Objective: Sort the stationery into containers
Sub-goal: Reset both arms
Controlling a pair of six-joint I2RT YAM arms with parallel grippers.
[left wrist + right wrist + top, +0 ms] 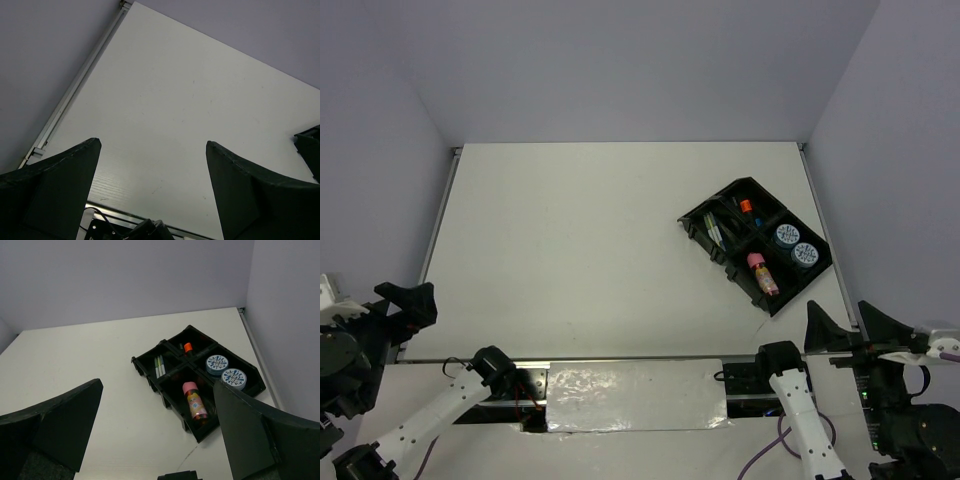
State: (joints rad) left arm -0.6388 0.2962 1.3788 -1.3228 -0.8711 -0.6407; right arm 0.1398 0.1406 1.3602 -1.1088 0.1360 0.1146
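The black organiser tray (pixel 694 224) sits at the right of the table. It holds thin pens (pixel 717 232), an orange-ended marker (pixel 745 206), a blue-ended marker (pixel 758 213), two blue-white discs (pixel 786 236) and a pink tube (pixel 762 274). In the right wrist view the tray (pixel 150 381) shows the pens (pixel 159 366), orange marker (pixel 188 347), discs (pixel 217 362) and tube (pixel 195 400). My right gripper (pixel 157 385) is open and empty, near the table's front right edge (pixel 840 318). My left gripper (pixel 152 144) is open and empty at the front left (pixel 405 300).
The white table (pixel 590 250) has a metal rail along its left edge (pixel 75 90) and grey walls on three sides. A corner of the tray (pixel 309 145) shows at the right of the left wrist view. The arm bases (pixel 495 370) sit at the near edge.
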